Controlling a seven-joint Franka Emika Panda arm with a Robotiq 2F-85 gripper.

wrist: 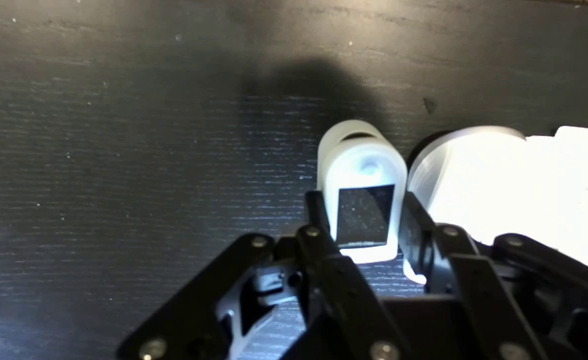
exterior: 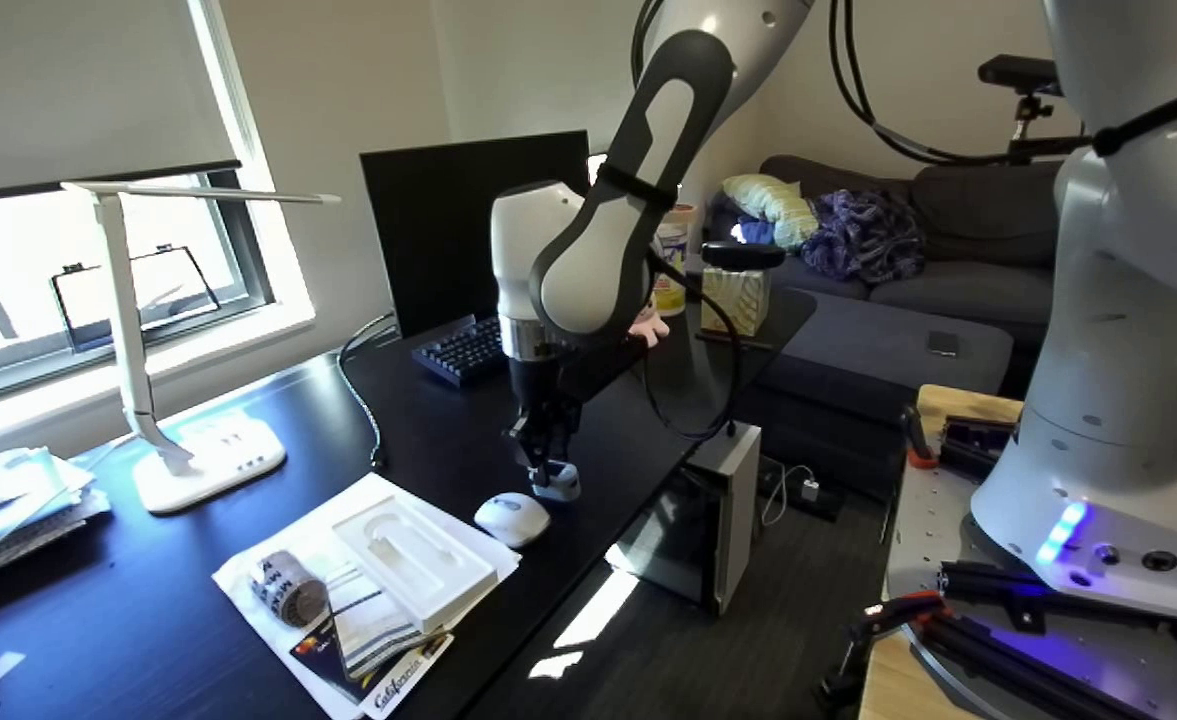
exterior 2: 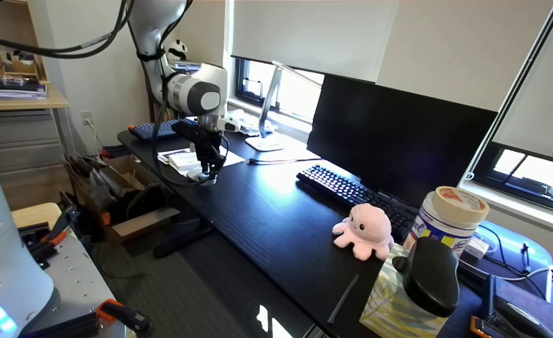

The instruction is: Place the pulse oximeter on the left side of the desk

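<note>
The pulse oximeter (wrist: 366,215) is a small white block with a dark square screen, facing up in the wrist view. My gripper (wrist: 362,196) has one black finger against each long side of it and is shut on it. In an exterior view, the oximeter (exterior: 558,483) shows under the gripper (exterior: 545,464), very close to the desk top (exterior: 128,620). I cannot tell whether it touches the desk. In an exterior view, the gripper (exterior 2: 210,166) partly hides the oximeter (exterior 2: 209,182) over the black desk (exterior 2: 257,225).
A white mouse (exterior: 512,519) lies right beside the oximeter. Past it lie paper sheets with a white open box (exterior: 413,560) and a patterned roll (exterior: 288,588). A lamp (exterior: 208,462), keyboard (exterior 2: 337,185), monitor (exterior 2: 389,141) and pink octopus (exterior 2: 365,230) also stand on the desk.
</note>
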